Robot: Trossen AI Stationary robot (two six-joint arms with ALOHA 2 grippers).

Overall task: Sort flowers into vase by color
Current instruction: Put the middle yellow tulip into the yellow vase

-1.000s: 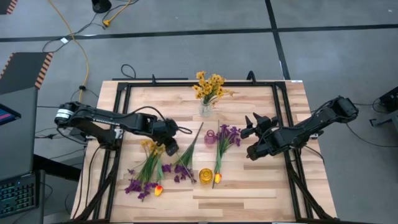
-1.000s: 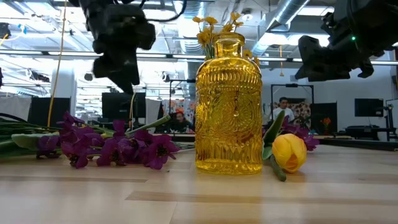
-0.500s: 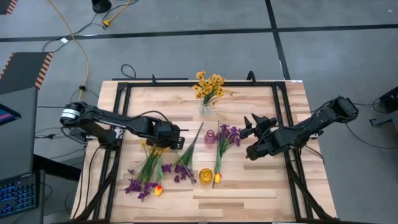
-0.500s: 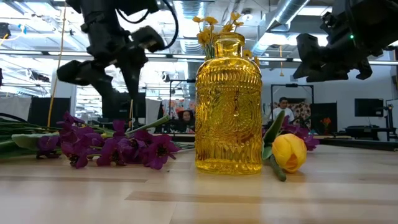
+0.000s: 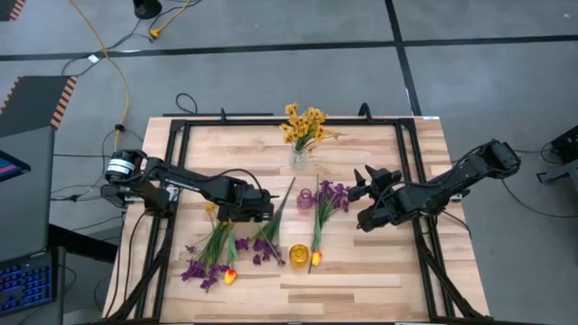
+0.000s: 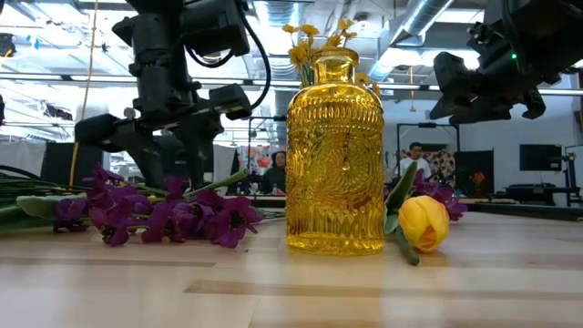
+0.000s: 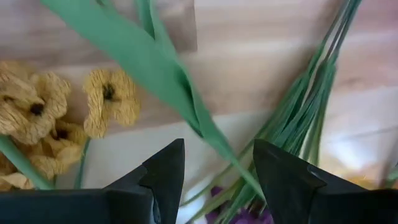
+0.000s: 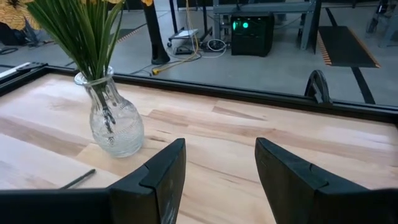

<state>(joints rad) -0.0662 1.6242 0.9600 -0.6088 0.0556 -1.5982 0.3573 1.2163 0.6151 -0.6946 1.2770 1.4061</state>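
Long-stemmed flowers lie on the wooden table: a left bunch (image 5: 217, 242) with yellow clustered blooms, purple blossoms and a tulip (image 5: 229, 275), a purple stem (image 5: 269, 236), and a purple-and-tulip pair (image 5: 321, 224). Yellow blooms stand in the clear vase (image 5: 298, 159). A small purple vase (image 5: 305, 199) and a yellow vase (image 5: 298, 255) stand mid-table. My left gripper (image 5: 266, 213) hovers open over green stems and a leaf (image 7: 186, 106), with yellow blooms (image 7: 37, 112) beside it. My right gripper (image 5: 362, 185) waits open, raised right of the purple blossoms, facing the clear vase (image 8: 116, 129).
A black frame (image 5: 271, 122) runs around the tabletop. In the low view the yellow vase (image 6: 335, 155) stands in front, a tulip (image 6: 424, 223) lies against its right and purple blossoms (image 6: 164, 219) to its left. Bare wood lies along the near edge and right side.
My left gripper has come lower over the green stems, turning as it went. The flowers and vases have stayed put.
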